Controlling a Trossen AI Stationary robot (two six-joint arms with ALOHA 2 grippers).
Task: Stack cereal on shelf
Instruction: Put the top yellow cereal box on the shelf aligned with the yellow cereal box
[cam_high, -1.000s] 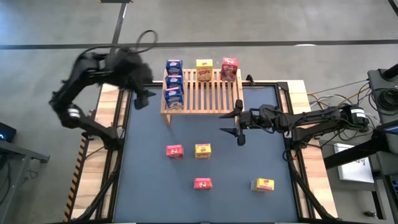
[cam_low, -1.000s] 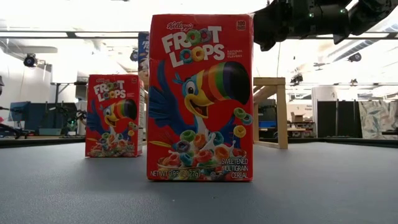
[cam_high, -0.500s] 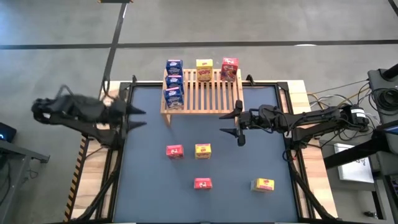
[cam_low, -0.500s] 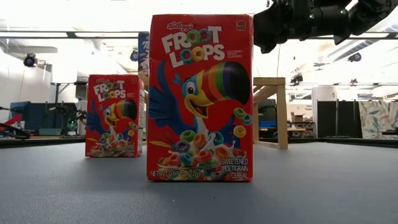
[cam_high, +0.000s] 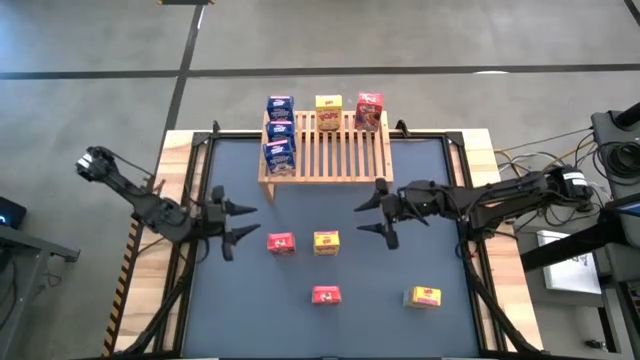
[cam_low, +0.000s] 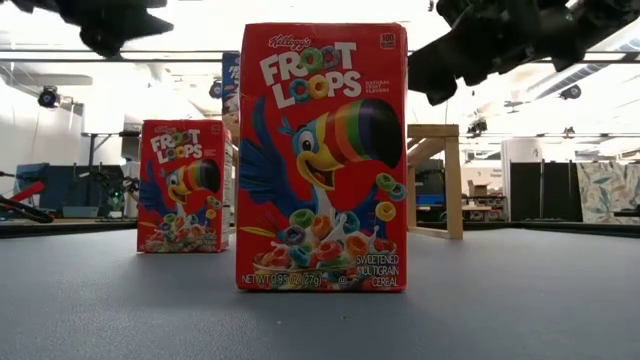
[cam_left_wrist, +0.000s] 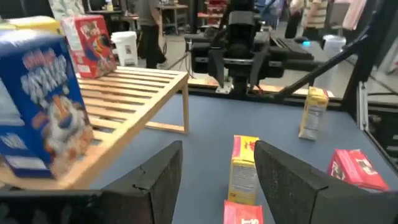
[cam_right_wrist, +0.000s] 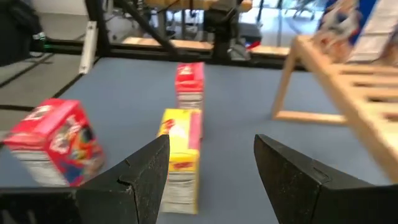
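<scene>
Slatted wooden shelf (cam_high: 325, 148) carried five printed cardboard boxes (cam_high: 279, 131); four more (cam_high: 326, 242) stood on blue mat. Left gripper (cam_high: 236, 223) and right gripper (cam_high: 374, 213) hovered spread wide, empty, flanking red-yellow pair.

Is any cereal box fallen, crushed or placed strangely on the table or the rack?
Nothing stands out. Five boxes stand on the shelf; two red boxes and two yellow boxes wait on the table, none visibly crushed.
</scene>
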